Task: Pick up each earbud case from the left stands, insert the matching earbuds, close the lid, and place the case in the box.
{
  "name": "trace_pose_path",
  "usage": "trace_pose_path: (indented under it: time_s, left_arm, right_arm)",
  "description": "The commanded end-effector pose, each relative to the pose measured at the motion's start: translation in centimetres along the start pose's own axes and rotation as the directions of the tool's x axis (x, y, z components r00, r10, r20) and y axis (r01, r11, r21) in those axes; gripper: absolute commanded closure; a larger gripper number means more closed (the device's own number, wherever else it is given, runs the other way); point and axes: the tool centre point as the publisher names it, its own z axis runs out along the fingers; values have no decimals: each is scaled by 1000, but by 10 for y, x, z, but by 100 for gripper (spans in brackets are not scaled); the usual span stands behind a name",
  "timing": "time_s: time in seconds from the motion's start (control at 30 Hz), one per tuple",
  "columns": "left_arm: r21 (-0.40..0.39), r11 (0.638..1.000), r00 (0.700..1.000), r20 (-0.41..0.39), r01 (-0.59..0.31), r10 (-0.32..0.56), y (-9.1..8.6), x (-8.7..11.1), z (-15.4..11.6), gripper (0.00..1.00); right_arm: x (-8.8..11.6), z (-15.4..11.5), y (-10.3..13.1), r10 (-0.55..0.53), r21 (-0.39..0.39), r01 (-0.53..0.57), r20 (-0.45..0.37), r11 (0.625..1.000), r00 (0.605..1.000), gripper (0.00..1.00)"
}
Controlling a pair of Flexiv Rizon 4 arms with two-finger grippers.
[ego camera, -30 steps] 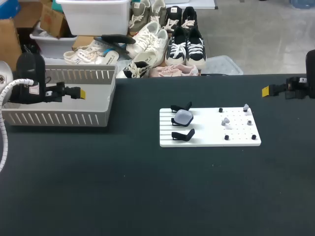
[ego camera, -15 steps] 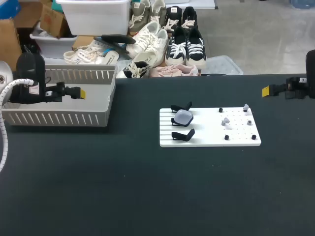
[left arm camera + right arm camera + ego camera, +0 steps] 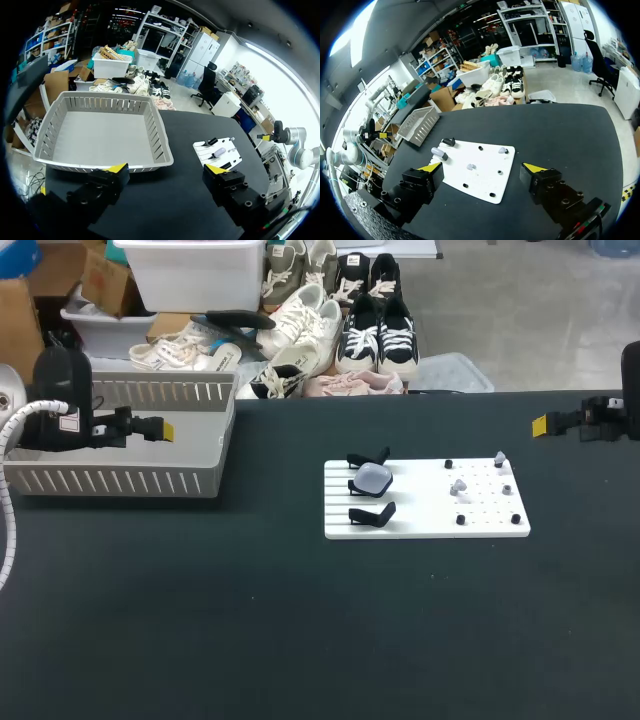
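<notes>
Earbud case (image 3: 373, 478), pale and translucent, sits on the middle of three black stands (image 3: 372, 514) at the left end of a white board (image 3: 420, 528). The stands above and below it carry nothing. The case is too small for me to tell how its lid sits. Small pale earbuds (image 3: 458, 486) rest among dark pegs (image 3: 461, 520) on the right half of the same board, apart from the case.

The grey slatted box (image 3: 120, 480) stands well to the left of the board, and in the left wrist view I see no case inside it. I judge the task to be at its start. The case has yet to be lifted, filled, closed and boxed.

My left gripper (image 3: 164, 429) hangs over the box with its fingers spread wide and nothing between them. My right gripper (image 3: 540, 425) hangs near the far right edge of the table (image 3: 250, 620), well apart from the board, likewise spread and holding nothing. Neither touches any of the task's things. Board and box both rest on the table's plain black covering.
</notes>
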Motion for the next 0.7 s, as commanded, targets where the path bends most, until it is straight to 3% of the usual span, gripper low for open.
trace_pose_path:
  time_s: [0.03, 0.17, 0.37, 0.5, 0.7]
  left_arm:
    - [-1, 1000, 1000, -5, 0, 0, 0, -1, 0, 0]
    - [98, 984, 989, 27, -146, 144, -16, -5, 6, 0]
    - [171, 931, 947, 58, -321, 316, -37, -20, 18, 0]
    - [247, 866, 901, 106, -434, 421, -54, -33, 24, 0]
    - [323, 741, 806, 172, -589, 566, -78, -44, 35, 0]
  right_arm:
    - [-1, 0, -1, 0, -2, 0, -3, 1000, 1000, 0]
    - [-1, 0, -1, 0, -2, 0, -3, 1000, 1000, 0]
    - [-1, 0, -1, 0, -2, 0, -3, 1000, 1000, 0]
    - [-1, 0, -1, 0, -2, 0, -3, 1000, 1000, 0]
    - [-1, 0, -1, 0, -2, 0, -3, 1000, 1000, 0]
